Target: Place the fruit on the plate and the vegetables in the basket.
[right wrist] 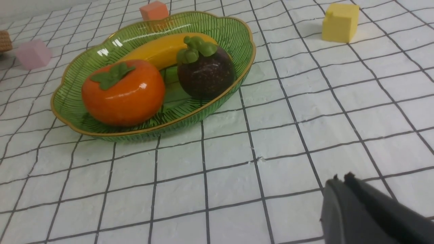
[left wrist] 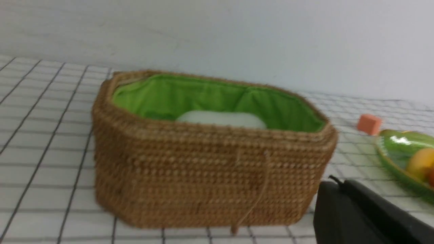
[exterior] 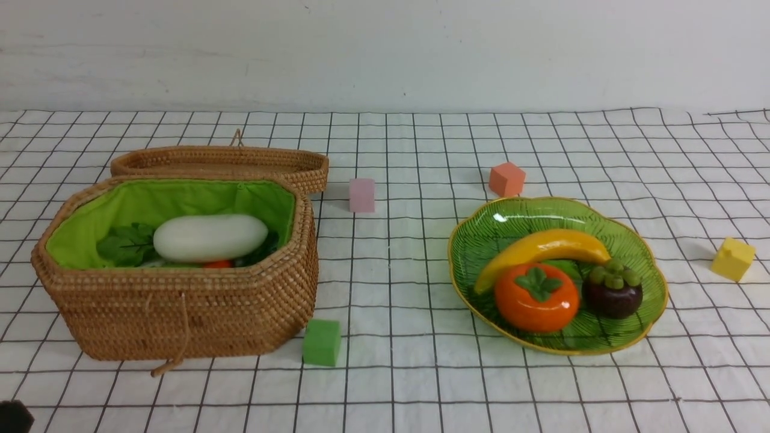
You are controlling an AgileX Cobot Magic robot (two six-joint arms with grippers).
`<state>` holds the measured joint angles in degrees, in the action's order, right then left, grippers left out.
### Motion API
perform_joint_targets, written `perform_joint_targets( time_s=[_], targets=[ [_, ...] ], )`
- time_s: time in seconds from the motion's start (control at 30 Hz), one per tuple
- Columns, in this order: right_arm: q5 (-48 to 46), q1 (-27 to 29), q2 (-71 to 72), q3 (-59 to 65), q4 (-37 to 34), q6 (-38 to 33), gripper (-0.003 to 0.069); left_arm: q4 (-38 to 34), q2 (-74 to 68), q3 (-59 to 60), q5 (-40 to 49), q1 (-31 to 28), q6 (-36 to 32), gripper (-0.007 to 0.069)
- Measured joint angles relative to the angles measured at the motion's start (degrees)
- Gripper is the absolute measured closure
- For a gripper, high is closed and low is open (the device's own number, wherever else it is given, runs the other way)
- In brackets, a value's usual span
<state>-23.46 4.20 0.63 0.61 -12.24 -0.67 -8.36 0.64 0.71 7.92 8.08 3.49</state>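
The green glass plate (exterior: 646,264) lies at the right and holds the fruit: a yellow banana (exterior: 541,248), an orange persimmon (exterior: 536,297) and a dark purple mangosteen (exterior: 612,291). The woven basket (exterior: 180,313) with green lining stands at the left; in it lie the vegetables, a white radish (exterior: 210,237) over green leaves, with a bit of orange carrot (exterior: 218,264) showing. My left gripper (left wrist: 334,184) is shut and empty, in front of the basket (left wrist: 210,176). My right gripper (right wrist: 340,181) is shut and empty, over the cloth in front of the plate (right wrist: 234,30).
Small foam cubes lie on the checked cloth: pink (exterior: 361,195) beside the basket lid (exterior: 222,161), orange (exterior: 506,179) behind the plate, yellow (exterior: 733,258) at the far right, green (exterior: 321,342) in front of the basket. A wall closes off the back.
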Motion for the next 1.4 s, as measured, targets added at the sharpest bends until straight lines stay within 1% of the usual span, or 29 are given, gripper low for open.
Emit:
perform_joint_targets(
  time_s=[0.03,0.1,0.13,0.17,0.23,0.37,0.47,1.4],
  targets=[
    [0.0,0.0,0.0,0.0,0.0,0.0,0.0651,-0.21,0.0,0.52,1.12,-0.54,0.0,0.0637],
    [0.0,0.0,0.0,0.0,-0.02,0.0,0.0648,1.07,0.0,0.71,7.05,-0.73,1.49,0.0637],
    [0.0,0.0,0.0,0.0,-0.02,0.0,0.0648,1.35,0.0,0.71,7.68,-0.73,1.75,0.0637],
    [0.05,0.0,0.0,0.0,-0.07,-0.02,0.0648,2.54,0.0,0.99,11.85,-0.73,3.54,0.0637],
    [0.05,0.0,0.0,0.0,-0.07,-0.02,0.0648,3.17,0.0,1.05,14.04,-0.73,5.48,0.0637],
    [0.05,0.0,0.0,0.0,-0.07,-0.02,0.0645,3.41,0.0,1.05,14.24,-0.73,9.08,0.0637],
    [0.05,0.0,0.0,0.0,-0.07,-0.02,0.0642,3.56,0.0,1.05,14.13,-0.73,9.69,0.0637],
    [0.05,0.0,0.0,0.0,-0.14,-0.13,0.0613,3.76,0.0,1.05,14.07,-0.73,10.1,0.0636]
  ],
)
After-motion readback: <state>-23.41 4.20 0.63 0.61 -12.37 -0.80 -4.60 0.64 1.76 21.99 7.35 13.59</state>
